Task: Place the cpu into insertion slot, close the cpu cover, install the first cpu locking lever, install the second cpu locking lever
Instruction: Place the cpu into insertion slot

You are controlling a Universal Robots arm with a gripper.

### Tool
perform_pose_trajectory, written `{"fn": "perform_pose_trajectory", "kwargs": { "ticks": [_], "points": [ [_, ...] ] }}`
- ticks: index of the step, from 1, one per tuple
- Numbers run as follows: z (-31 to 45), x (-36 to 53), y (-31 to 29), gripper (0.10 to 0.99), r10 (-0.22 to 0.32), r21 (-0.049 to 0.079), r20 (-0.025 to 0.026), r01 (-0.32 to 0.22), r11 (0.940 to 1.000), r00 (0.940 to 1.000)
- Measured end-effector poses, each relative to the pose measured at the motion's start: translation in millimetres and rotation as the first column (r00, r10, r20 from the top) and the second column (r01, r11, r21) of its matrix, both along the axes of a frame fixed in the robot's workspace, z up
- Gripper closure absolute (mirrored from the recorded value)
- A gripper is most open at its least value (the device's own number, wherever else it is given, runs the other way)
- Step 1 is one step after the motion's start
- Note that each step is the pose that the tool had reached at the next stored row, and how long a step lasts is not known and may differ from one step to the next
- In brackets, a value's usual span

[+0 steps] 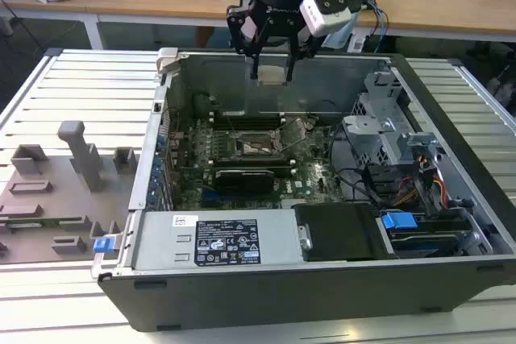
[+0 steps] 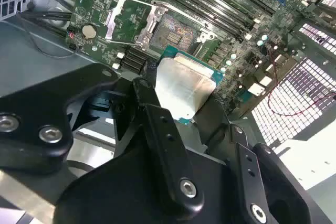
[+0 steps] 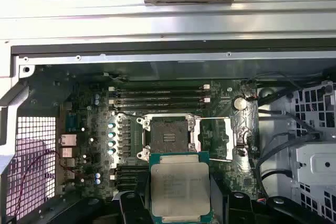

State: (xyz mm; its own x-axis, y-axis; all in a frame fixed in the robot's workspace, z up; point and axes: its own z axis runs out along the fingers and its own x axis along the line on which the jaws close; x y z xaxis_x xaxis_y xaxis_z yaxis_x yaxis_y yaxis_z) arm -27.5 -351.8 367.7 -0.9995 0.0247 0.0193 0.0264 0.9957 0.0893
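Observation:
My gripper (image 1: 272,78) hangs above the open computer case, shut on the cpu (image 1: 272,75), a small square chip with a pale metal top. In both wrist views the black fingers (image 2: 152,108) clamp the cpu (image 2: 184,87) (image 3: 179,187) by two opposite edges. Below it on the green motherboard (image 1: 201,159) lies the insertion slot (image 1: 256,147) (image 3: 168,137) (image 2: 176,30), a dark square socket with a silver rim and nothing in it. The cpu cover (image 3: 236,137) (image 2: 126,19) is swung open and lies beside the slot.
Long black memory slots (image 3: 157,95) run beside the socket. A power supply (image 1: 218,239) fills the case's near side. A drive cage (image 1: 387,134) and cables (image 1: 403,191) sit at the exterior view's right. A grey fixture plate (image 1: 56,191) lies outside the case at the exterior view's left.

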Motion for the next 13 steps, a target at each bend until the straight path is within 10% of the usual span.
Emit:
{"fn": "perform_pose_trajectory", "kwargs": {
  "ticks": [13],
  "points": [
    [-10.6,0.0,0.0,0.541,0.000,0.000,0.0000,0.000,1.0000,1.0000]
  ]
}}
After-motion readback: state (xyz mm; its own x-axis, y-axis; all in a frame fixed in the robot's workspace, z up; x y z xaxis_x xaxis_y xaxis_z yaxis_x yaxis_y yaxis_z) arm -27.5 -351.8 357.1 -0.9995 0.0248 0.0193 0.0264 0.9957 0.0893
